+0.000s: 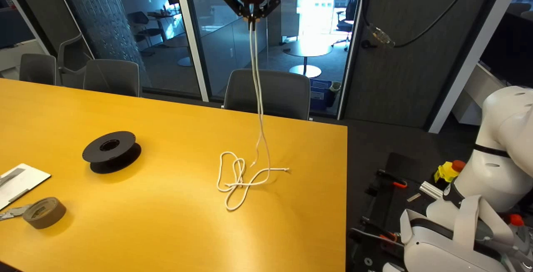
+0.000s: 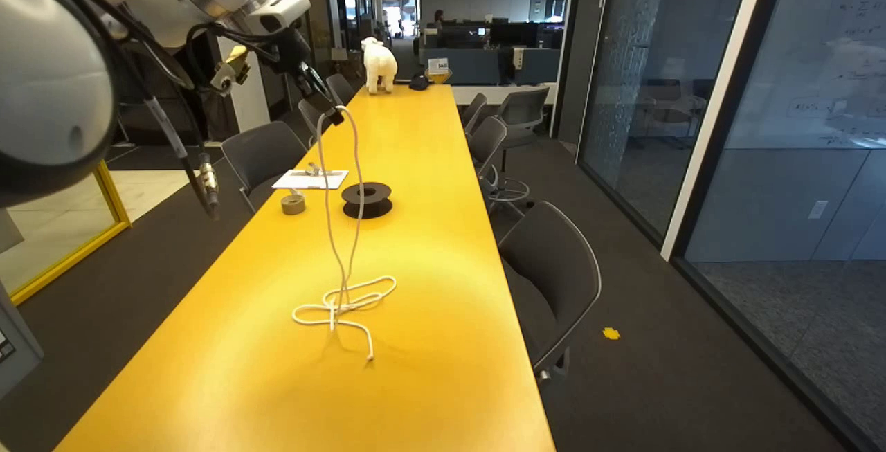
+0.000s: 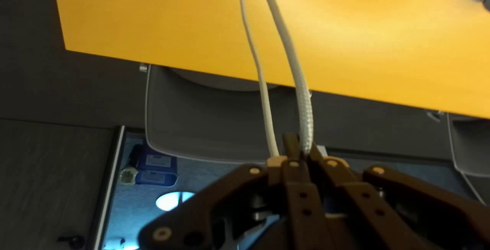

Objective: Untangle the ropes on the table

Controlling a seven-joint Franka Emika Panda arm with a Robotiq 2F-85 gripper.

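The cream ropes (image 1: 239, 185) lie partly on the yellow table (image 1: 187, 230) in loose, crossing loops near its end, with a knotted tip pointing outward. From there two strands rise to my gripper (image 1: 252, 18), which is held high above the tabletop. In an exterior view the cord (image 2: 346, 307) arches at the gripper (image 2: 336, 117), and both lengths drop down side by side. The wrist view shows the dark gripper (image 3: 300, 144) shut on a thicker-looking rope strand (image 3: 304, 104), while a thinner one runs past the left finger. How the crossings on the table interlock is hard to tell.
A black spool (image 1: 110, 147), a grey-brown tape roll (image 1: 45, 213) and a clipboard (image 1: 25, 182) sit farther along the table. Chairs (image 1: 266, 93) line its side. A white stuffed animal (image 2: 379, 64) stands at the far end. A white headset (image 1: 454, 238) is beside the arm's base.
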